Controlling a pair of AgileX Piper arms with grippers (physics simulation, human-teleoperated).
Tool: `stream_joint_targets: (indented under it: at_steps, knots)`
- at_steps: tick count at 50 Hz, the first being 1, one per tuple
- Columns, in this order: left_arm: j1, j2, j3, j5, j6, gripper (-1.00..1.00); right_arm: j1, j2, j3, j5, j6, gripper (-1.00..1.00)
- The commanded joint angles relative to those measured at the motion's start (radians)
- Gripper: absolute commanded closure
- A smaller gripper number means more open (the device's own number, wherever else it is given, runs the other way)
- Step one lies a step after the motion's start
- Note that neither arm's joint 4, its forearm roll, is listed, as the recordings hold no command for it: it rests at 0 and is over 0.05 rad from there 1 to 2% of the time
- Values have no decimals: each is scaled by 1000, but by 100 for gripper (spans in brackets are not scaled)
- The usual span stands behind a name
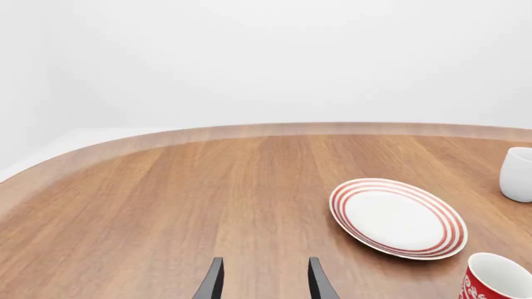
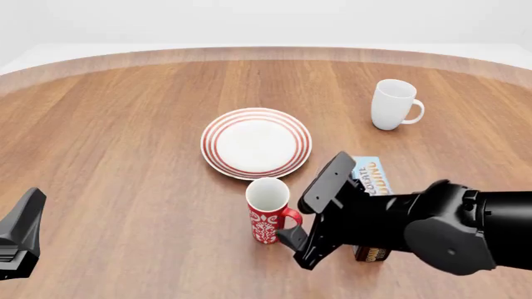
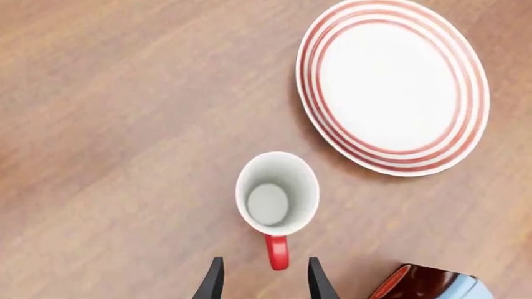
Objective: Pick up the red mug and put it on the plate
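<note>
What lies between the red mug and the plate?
Only bare table: the right wrist view shows a narrow wood strip between the red mug and the plate; in the front view the mug's rim meets the plate's edge.

Front view looks down across the table [image 2: 124, 124] — both wrist views share its plate [image 1: 397, 217].

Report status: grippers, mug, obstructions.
Right gripper open, straddling red mug's handle, no grip yet. Left gripper open, idle. Mug upright on table, just short of plate. Plate bare.
</note>
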Motion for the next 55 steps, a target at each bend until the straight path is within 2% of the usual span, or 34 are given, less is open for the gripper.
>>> stream_joint_targets:
  at_steps: [1, 55]
  knots:
    - [0, 0, 0, 0, 0, -100, 3, 24, 7, -24, 8, -100]
    - [0, 0, 0, 0, 0, -100, -11, 133, 36, -125, 26, -100]
